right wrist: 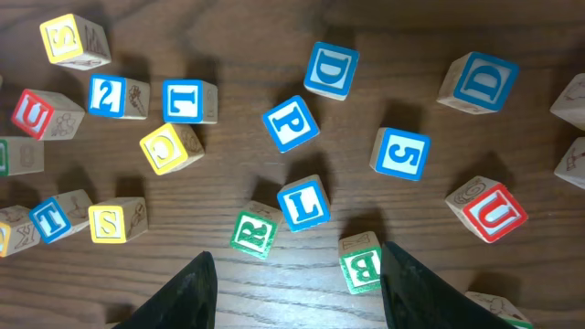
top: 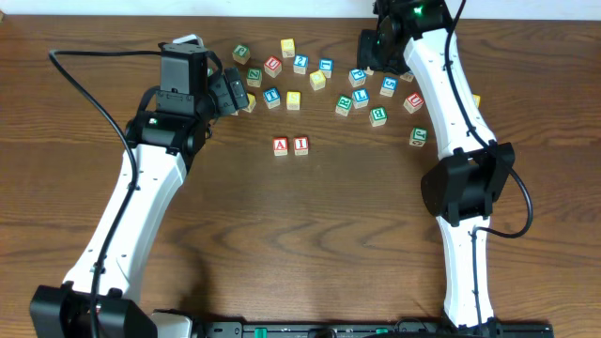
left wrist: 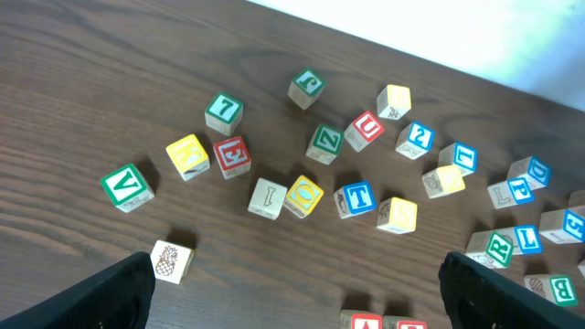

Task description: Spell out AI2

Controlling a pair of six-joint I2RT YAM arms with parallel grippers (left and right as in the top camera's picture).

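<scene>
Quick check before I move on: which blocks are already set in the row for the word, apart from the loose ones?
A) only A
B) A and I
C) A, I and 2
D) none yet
B: the A block and the I block sit side by side on their own, while the blue 2 block lies well above them in the overhead view, not in the row.
</scene>
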